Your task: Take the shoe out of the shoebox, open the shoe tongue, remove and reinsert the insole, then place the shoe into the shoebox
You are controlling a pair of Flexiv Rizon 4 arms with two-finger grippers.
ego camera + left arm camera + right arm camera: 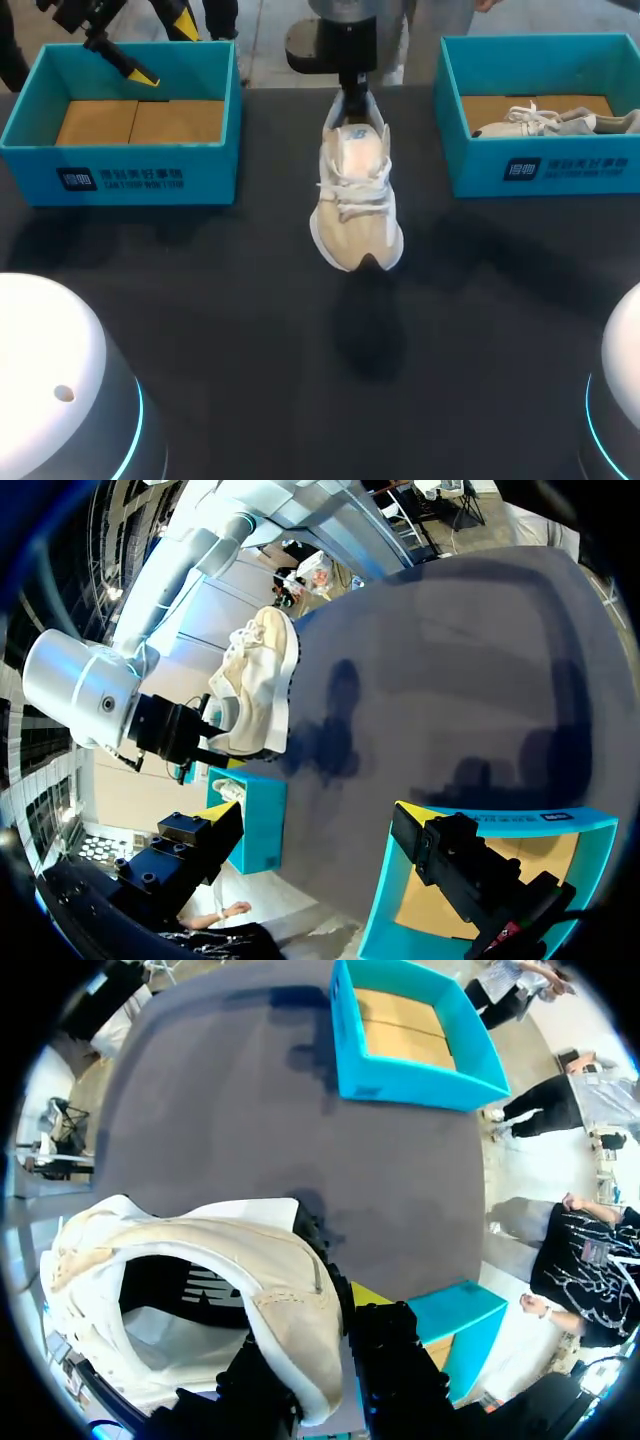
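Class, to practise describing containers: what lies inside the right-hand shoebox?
A pale shoe lies on the brown floor of the shoebox. Its far end runs off the picture's edge, and the front wall hides the floor's near strip.

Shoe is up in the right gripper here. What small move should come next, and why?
Probably move the shoe toward the right box. The right gripper pinches its heel collar and it hangs above its shadow, while the open left gripper sits over the left box, far from the tongue.

Dark grey table [250, 330] surface
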